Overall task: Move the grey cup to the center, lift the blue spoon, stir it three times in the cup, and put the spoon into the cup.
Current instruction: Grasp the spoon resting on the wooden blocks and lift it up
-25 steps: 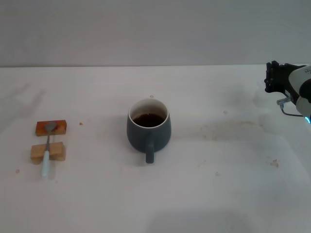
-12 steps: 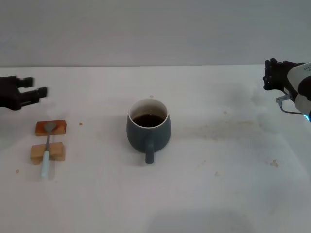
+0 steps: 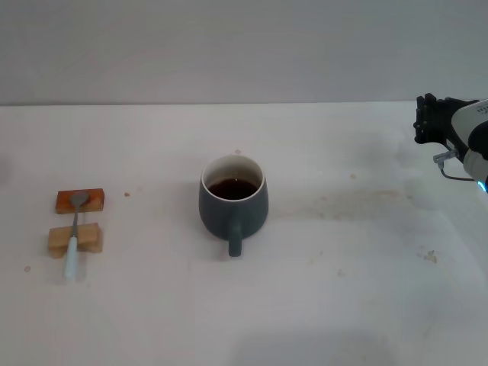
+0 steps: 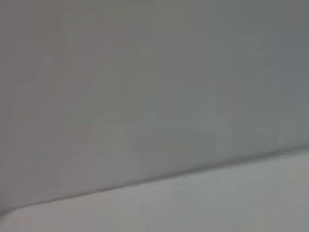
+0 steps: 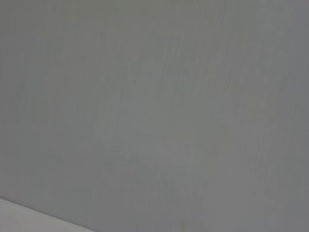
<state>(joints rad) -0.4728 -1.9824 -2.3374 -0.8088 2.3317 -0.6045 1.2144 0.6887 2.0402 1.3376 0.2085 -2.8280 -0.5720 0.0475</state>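
Note:
The grey cup [image 3: 232, 200] stands in the middle of the table in the head view, its handle pointing toward me and dark brown liquid inside. Far to its left lies the blue spoon [image 3: 74, 233], its metal bowl on a reddish wooden block [image 3: 79, 200] and its shaft across a pale wooden block [image 3: 75, 239], with the light-blue handle end toward me. My right gripper [image 3: 428, 120] hangs at the far right edge, well away from the cup. The left gripper is out of view. Both wrist views show only wall and table edge.
The white table [image 3: 343, 290] carries faint stains to the right of the cup and a few small crumbs. A grey wall rises behind its far edge.
The left gripper appeared at the left edge half a second ago and has since withdrawn out of view. The right gripper has hardly moved. Cup and spoon are still.

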